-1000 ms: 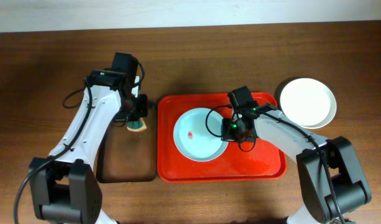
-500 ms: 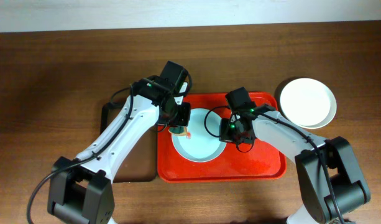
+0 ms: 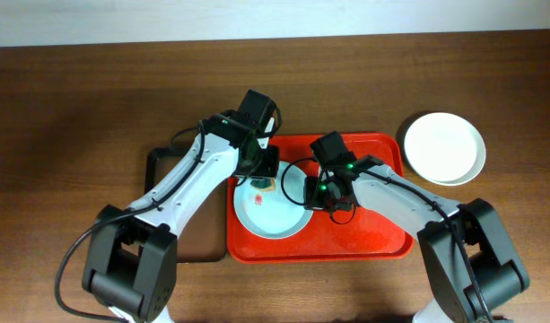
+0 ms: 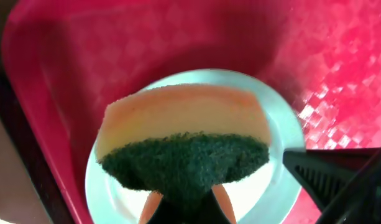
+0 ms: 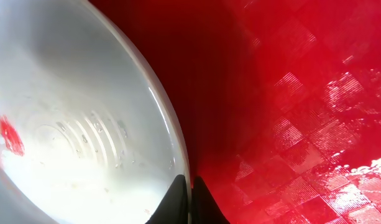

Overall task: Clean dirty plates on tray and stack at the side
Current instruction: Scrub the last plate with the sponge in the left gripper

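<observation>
One pale mint-white plate (image 3: 276, 218) lies on the left part of the red tray (image 3: 373, 235). A small red smear (image 5: 10, 137) sits on the plate (image 5: 72, 112). My left gripper (image 3: 264, 179) is shut on a yellow sponge with a green scrub side (image 4: 184, 137) and holds it over the plate's upper left part (image 4: 106, 186). Whether the sponge touches the plate is not clear. My right gripper (image 5: 190, 193) is shut on the plate's right rim; it also shows in the overhead view (image 3: 316, 192). Clean plates (image 3: 445, 146) sit stacked on the table to the right of the tray.
A smaller dark tray (image 3: 185, 224) lies left of the red tray. The red tray's right half (image 5: 289, 93) is bare and looks wet. Brown wooden table (image 3: 77, 108) surrounds everything.
My left arm swung right, carrying the sponge from above the dark tray to above the plate. My right gripper and the plate shifted left and toward the tray's front.
</observation>
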Motion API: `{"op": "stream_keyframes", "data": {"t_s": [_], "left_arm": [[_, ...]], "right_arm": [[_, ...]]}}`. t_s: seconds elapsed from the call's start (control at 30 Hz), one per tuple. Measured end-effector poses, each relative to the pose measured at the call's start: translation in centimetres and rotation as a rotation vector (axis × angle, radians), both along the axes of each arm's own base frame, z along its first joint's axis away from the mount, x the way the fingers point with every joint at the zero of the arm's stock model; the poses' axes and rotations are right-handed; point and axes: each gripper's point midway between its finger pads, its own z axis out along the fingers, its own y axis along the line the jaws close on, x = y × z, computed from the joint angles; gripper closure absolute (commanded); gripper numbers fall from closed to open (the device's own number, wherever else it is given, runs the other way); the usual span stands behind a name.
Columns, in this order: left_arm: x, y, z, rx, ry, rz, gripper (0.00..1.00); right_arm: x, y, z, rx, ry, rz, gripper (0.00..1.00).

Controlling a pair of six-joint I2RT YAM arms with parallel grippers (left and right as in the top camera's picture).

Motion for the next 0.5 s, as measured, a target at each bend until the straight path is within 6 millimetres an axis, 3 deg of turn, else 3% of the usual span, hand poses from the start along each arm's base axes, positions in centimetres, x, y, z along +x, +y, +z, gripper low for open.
{"op": "stream_keyframes", "data": {"t_s": [0.07,0.27,0.5], "left_arm": [[0.3,-0.1,0.0,-0.007,-0.012,0.000,1.00],[-1.7,-0.1,-1.7,-0.026,0.065,-0.013,1.00],[-1.3,-0.5,-1.7,-0.048,0.058,0.027,1.00]], "right_arm": [[0.0,0.0,0.0,0.000,0.000,0.000,0.95],[0.0,0.0,0.0,-0.001,0.000,0.001,0.95],[0.0,0.0,0.0,-0.001,0.000,0.000,0.94]]}}
